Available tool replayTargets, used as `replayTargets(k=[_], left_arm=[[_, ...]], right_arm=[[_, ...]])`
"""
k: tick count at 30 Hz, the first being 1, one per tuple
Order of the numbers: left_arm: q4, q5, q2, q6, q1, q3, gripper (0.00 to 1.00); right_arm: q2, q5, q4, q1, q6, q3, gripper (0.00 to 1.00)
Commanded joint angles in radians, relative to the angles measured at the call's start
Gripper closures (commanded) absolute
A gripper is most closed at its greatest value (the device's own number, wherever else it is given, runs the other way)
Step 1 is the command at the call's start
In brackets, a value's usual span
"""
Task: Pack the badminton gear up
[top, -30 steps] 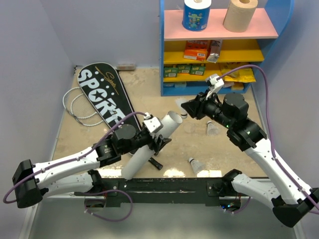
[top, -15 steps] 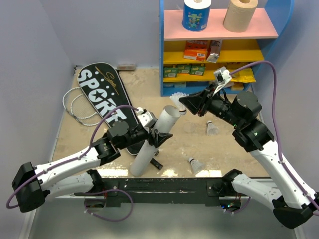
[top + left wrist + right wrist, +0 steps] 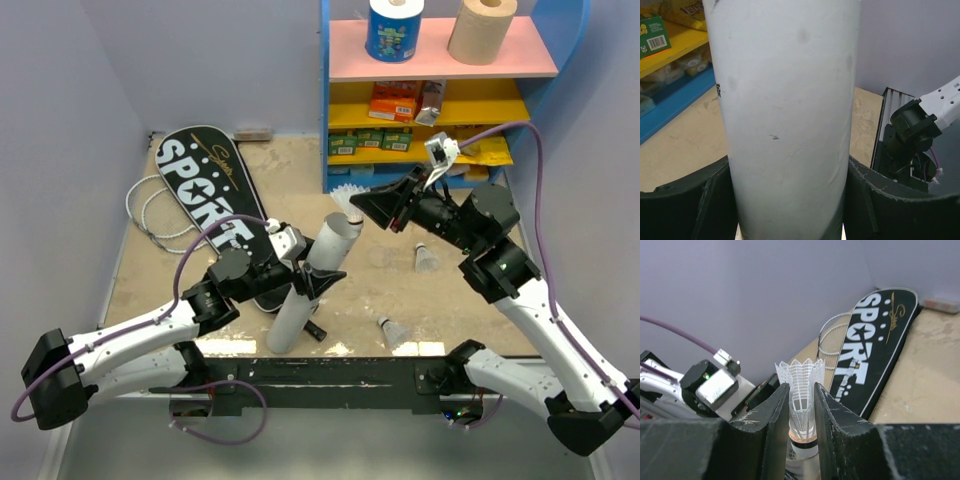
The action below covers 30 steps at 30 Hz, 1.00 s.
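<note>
My left gripper (image 3: 304,277) is shut on the long white tube (image 3: 312,270), which stands tilted with its open mouth (image 3: 340,228) up and to the right. In the left wrist view the tube (image 3: 785,115) fills the gap between the black fingers (image 3: 690,200). My right gripper (image 3: 366,206) is shut on a white shuttlecock (image 3: 347,197), held just above the tube's mouth. The wrist view shows the shuttlecock (image 3: 801,385) cork down between the pads. The black "SPORT" cover (image 3: 205,195) lies at the back left beside a loop of white cord (image 3: 150,215). Two more shuttlecocks (image 3: 427,260) (image 3: 390,330) lie on the table.
A blue shelf unit (image 3: 430,100) stands at the back right, with paper rolls (image 3: 395,28) on its pink top and orange and yellow packets (image 3: 395,100) below. Grey walls close in the left and back. The black base rail (image 3: 330,372) runs along the near edge.
The left arm has swung the tube more upright, its mouth moving left. The right gripper has carried the shuttlecock left and up to just above that mouth.
</note>
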Motion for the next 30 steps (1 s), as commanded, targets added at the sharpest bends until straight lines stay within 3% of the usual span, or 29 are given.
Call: replayTargets(k=[1,10,18,22,26,30], left_arm=[[0.078,0.013,-0.020,-0.020,0.005,-0.052,1.00],[0.124,0.017,-0.017,-0.023,0.013,-0.067,1.00],[0.124,0.024,-0.037,-0.018,0.014,-0.078,1.00],[0.118,0.025,-0.057,-0.012,0.014,-0.083,1.00],[0.095,0.011,-0.086,-0.006,0.014,-0.083,1.00],[0.017,-0.015,-0.117,0.017,0.013,-0.049,1.00]], right_arm=[[-0.025,-0.049,0.117,0.025,0.067,-0.084,0.71],[-0.040,-0.040,0.152,0.109,0.098,-0.138,0.68],[-0.111,0.024,0.060,0.118,0.030,-0.115,0.36],[-0.102,0.083,-0.076,0.118,-0.031,-0.047,0.31],[-0.066,0.185,-0.184,0.118,-0.102,0.010,0.30],[0.000,0.468,-0.355,0.115,-0.152,0.084,0.28]])
